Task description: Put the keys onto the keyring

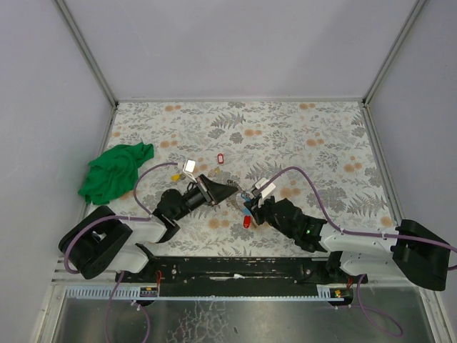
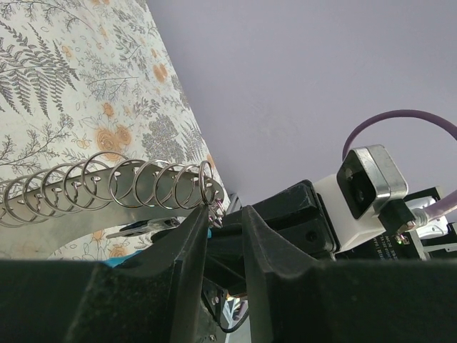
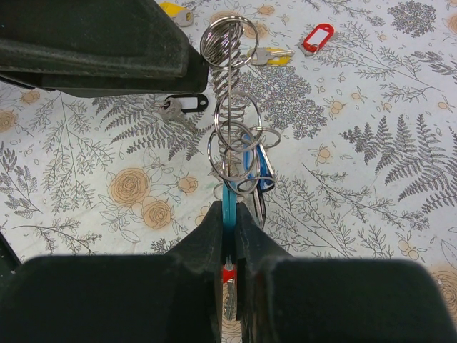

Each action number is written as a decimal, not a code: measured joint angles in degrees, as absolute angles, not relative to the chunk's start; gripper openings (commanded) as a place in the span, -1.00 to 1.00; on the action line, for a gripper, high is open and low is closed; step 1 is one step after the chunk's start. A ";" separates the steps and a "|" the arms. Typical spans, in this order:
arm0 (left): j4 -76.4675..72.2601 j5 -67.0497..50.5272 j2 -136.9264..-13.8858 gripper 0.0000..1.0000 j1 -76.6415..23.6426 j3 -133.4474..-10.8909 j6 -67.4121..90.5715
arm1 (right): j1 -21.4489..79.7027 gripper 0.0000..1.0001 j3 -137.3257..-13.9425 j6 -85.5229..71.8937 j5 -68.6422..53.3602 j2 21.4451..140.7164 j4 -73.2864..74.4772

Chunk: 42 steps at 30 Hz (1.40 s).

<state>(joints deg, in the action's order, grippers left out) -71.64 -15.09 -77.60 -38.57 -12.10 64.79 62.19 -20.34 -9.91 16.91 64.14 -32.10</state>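
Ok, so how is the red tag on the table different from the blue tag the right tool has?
The red tag lies flat on the table, all alone. The blue tag stands on edge, pinched in the right tool. The blue tag sits right by the ring chain, while the red tag lies well apart from it. One is red, one is blue. Both are small oblong plastic tags.

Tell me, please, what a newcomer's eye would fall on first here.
A chain of silver metal rings stretches over the middle of the floral table: the left gripper is part open at one end, the right gripper clamps a teal plastic tag at the other. A crumpled green cloth lies at the left edge, a red oblong plastic tag behind the grippers.
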 measured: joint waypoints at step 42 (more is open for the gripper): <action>-69.34 -12.86 -73.60 -1.00 -37.80 -11.09 61.95 | 66.87 -1.00 -21.08 0.23 25.08 67.44 -34.00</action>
<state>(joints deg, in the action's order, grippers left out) -69.34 -12.86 -73.60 -37.80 -11.09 61.95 66.87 -21.08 0.23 25.08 67.44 -34.00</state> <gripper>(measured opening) 0.002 0.088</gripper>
